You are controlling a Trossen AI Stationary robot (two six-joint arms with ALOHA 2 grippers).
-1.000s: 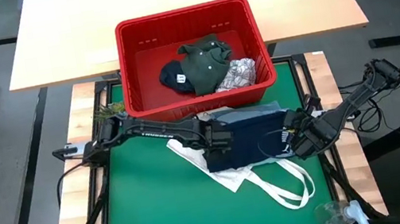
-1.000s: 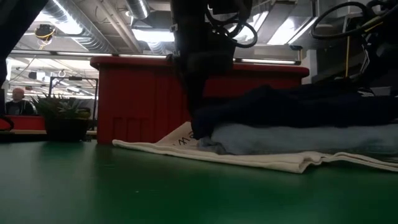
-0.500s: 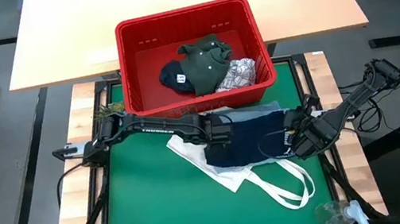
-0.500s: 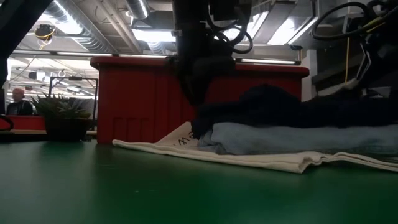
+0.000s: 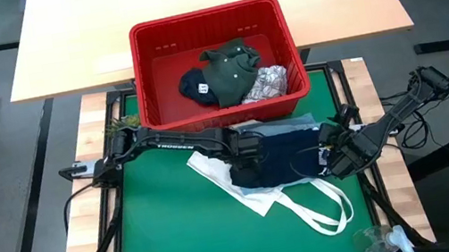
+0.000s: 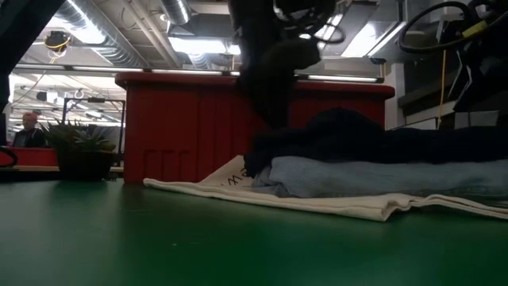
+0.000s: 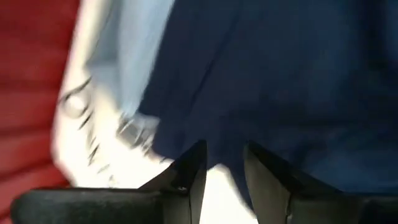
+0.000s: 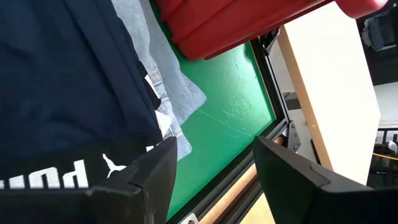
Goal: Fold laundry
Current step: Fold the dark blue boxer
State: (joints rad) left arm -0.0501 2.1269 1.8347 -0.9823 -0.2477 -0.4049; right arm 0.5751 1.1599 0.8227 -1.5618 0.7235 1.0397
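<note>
A folded navy garment (image 5: 288, 154) lies on folded light blue denim (image 6: 373, 175), and both rest on a white tote bag (image 5: 258, 197) spread on the green mat. My left gripper (image 7: 221, 168) hovers open just above the navy garment's left edge (image 6: 266, 147), with nothing between its fingers. My right gripper (image 8: 214, 168) stands half open at the garment's right edge, beside its white-lettered band (image 8: 56, 177). More laundry lies in the red basket (image 5: 208, 20): an olive piece (image 5: 229, 69), a navy piece and a white printed one (image 5: 267, 81).
The red basket stands at the mat's far edge, right behind the stack. The tote's long handles (image 5: 328, 209) trail toward the near right corner. Bare green mat (image 5: 168, 225) lies to the near left. A small plant (image 6: 79, 147) stands at the far left.
My left gripper has shifted a little above the navy garment's left edge. The navy garment still has a low hump at that end. The denim and tote have stayed put.
</note>
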